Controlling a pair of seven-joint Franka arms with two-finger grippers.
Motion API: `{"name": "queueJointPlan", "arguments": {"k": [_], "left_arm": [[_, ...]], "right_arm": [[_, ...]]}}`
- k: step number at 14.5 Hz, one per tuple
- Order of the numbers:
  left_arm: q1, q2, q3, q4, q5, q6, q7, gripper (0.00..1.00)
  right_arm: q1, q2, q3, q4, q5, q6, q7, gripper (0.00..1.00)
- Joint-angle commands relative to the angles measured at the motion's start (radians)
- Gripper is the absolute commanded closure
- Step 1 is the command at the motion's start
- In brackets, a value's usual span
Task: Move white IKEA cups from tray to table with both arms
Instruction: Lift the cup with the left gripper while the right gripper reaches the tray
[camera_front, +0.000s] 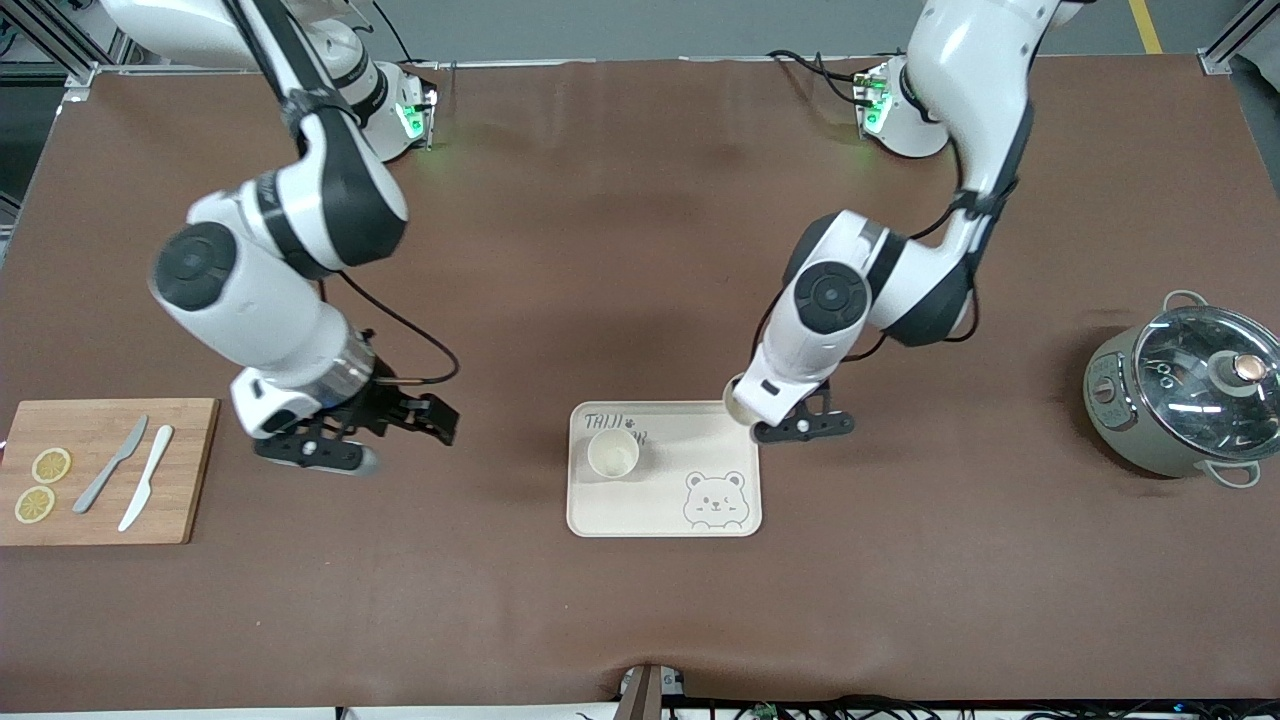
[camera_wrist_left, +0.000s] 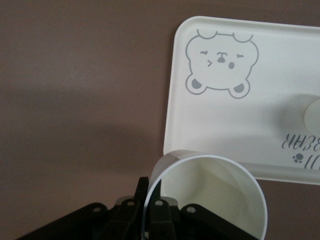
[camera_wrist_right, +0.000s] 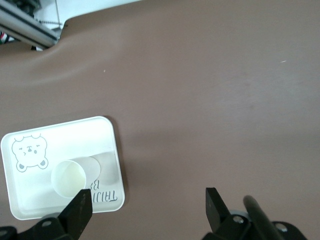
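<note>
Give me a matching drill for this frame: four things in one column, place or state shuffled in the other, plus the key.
Things
1. left gripper
2. right gripper
3. cup on the bear tray
4. lemon slices

Place or state
A. on the wooden cutting board, beside the two knives
B. open, empty, over bare table between board and tray
C. standing upright on the bear tray, by the lettering
D. shut on the wall of the second cup, at the tray's corner

Pairs: 1-D, 2-B, 3-C, 4-A
</note>
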Motion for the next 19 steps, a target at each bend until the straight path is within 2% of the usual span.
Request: {"name": "queueJointPlan", "arguments": {"k": [1, 2, 4, 7, 11, 14, 19], "left_arm": [[0.022, -0.109, 0.000, -0.069, 0.025, -0.083, 0.054, 1.00], [0.024, -0.151, 0.001, -0.121, 0.030, -0.081, 0.083, 1.00], [0.045, -0.225, -0.005, -0.226, 0.132, -0.045, 0.100, 1.00], [0.055, -0.309, -0.004, -0.416, 0.195, 0.121, 0.100, 1.00], [0.143, -0.358, -0.007, -0.618, 0.316, 0.345, 0.102, 1.00], [0.205, -0.364, -0.008, -0.695, 0.408, 0.443, 0.103, 1.00], [0.331, -0.358, -0.010, -0.754, 0.563, 0.561, 0.114, 1.00]], "right_arm": [[0.054, 0.084, -0.010, 0.057, -0.034, 0.008, 0.024, 0.00], [0.079, 0.113, -0.010, 0.074, -0.038, 0.007, 0.024, 0.00], [0.111, 0.173, -0.008, 0.109, -0.035, 0.007, 0.024, 0.00], [0.147, 0.237, -0.008, 0.155, -0.033, 0.011, 0.032, 0.00], [0.182, 0.294, -0.010, 0.189, -0.036, 0.046, 0.047, 0.00], [0.186, 0.322, -0.011, 0.196, -0.036, 0.094, 0.047, 0.00], [0.205, 0.380, -0.016, 0.232, -0.045, 0.137, 0.049, 0.00]]}}
